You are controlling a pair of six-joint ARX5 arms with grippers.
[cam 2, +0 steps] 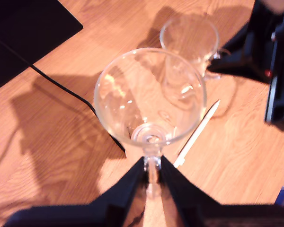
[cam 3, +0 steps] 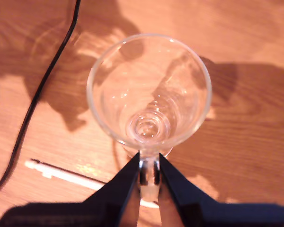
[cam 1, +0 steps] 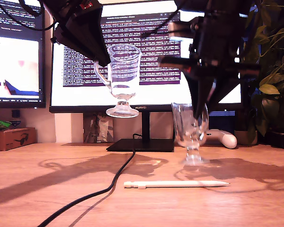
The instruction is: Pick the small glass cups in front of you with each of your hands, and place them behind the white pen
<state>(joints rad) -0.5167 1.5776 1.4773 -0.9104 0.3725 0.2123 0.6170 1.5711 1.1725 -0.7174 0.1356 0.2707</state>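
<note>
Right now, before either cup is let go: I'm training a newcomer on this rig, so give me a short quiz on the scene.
1. True or false: my first gripper holds the raised glass cup clear of the table.
2. Which is nearest the white pen? A) the raised glass cup B) the low glass cup in my second gripper C) the monitor stand
3. Fill in: a black ___ runs over the table from the monitor stand toward the exterior camera.

Key: 1 true; 2 B; 3 cable.
</note>
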